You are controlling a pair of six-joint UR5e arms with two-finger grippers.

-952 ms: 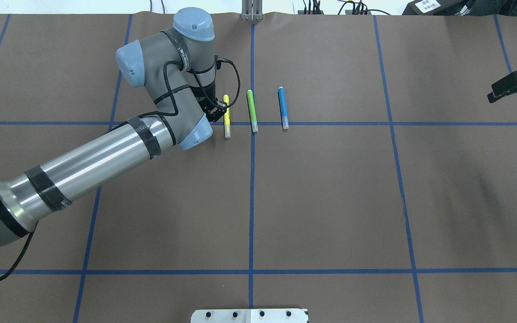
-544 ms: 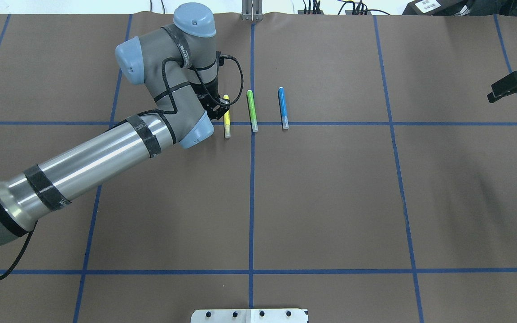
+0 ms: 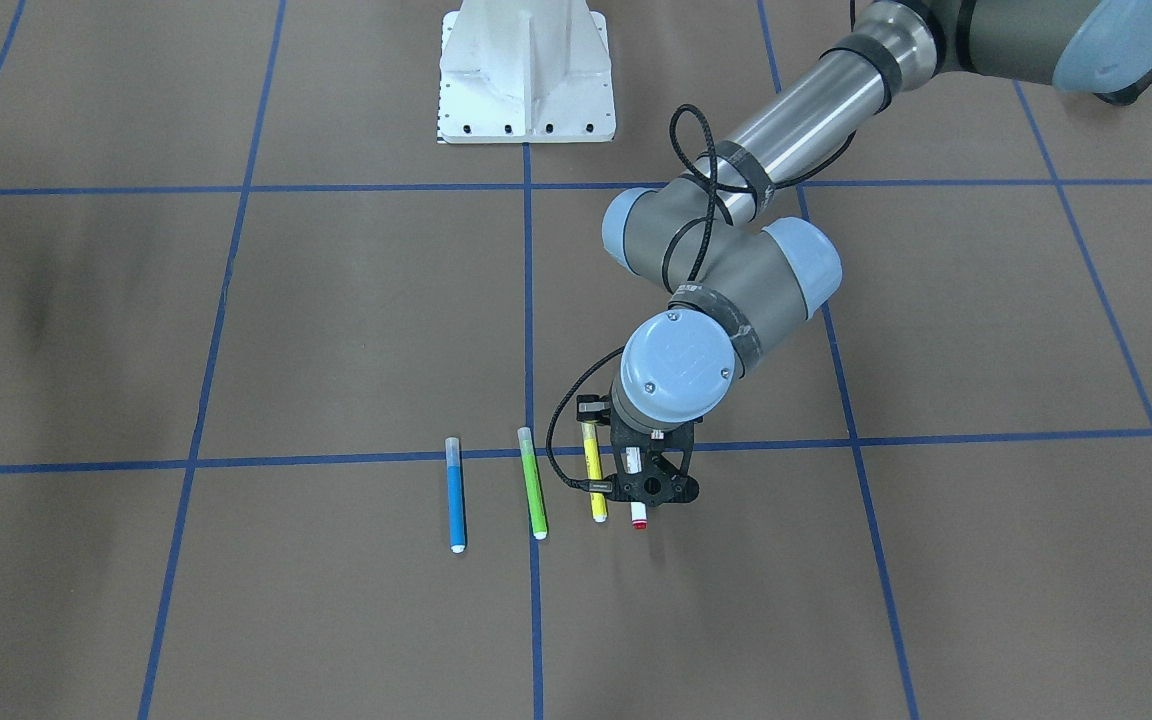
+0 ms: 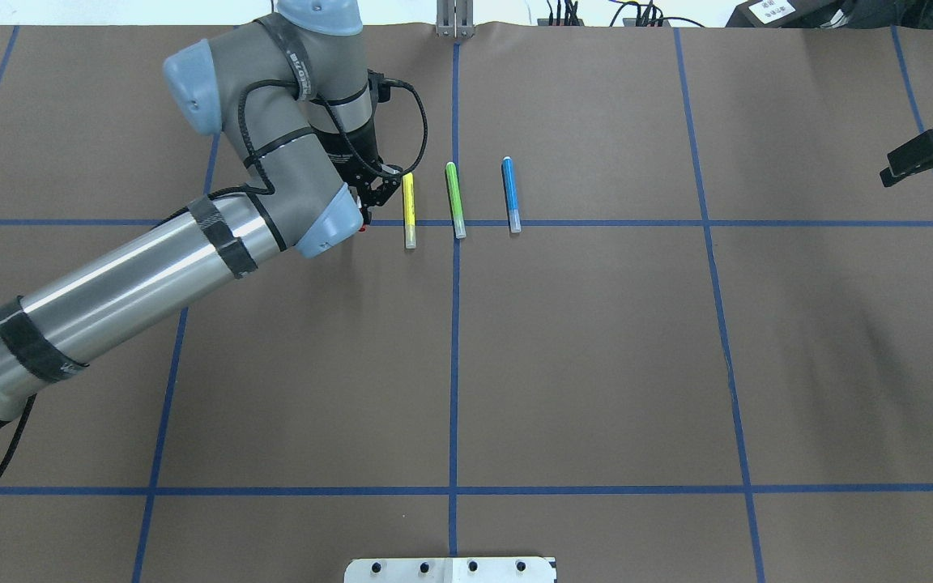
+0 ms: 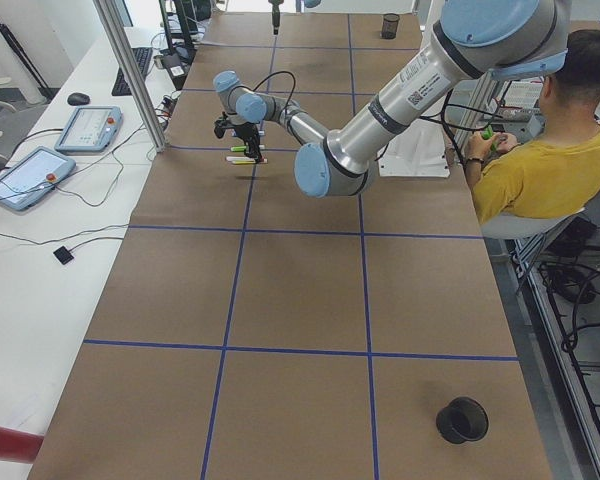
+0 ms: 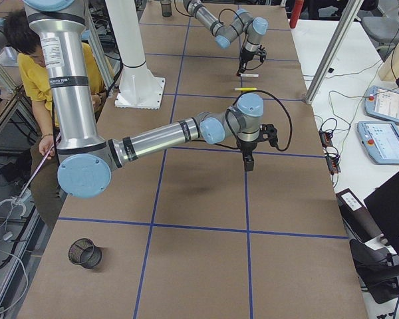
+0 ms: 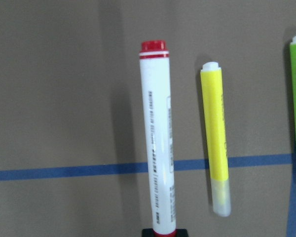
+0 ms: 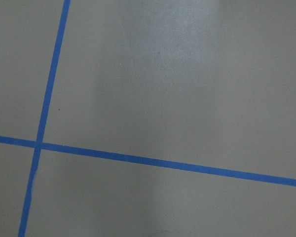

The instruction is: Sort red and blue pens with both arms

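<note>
My left gripper (image 4: 371,197) is shut on the red pen (image 7: 158,143), a white barrel with red ends, and holds it above the brown table. In the front view the red pen's tip (image 3: 639,518) pokes out below the left gripper (image 3: 652,490). The blue pen (image 4: 509,194) lies on the table to the right, and the same blue pen (image 3: 454,495) lies flat in the front view. My right gripper (image 4: 912,158) hovers far off at the table's right edge. Its fingers are too small and dark to judge.
A yellow marker (image 4: 409,209) and a green marker (image 4: 455,198) lie between the held pen and the blue pen. A black mesh cup (image 6: 84,252) and a black cup (image 5: 463,420) stand near the table's ends. A person in yellow (image 5: 545,160) sits beside the white pedestal (image 3: 526,70).
The left arm has risen beside the yellow marker, taking the red pen with it. The other markers and the right gripper have not moved.
</note>
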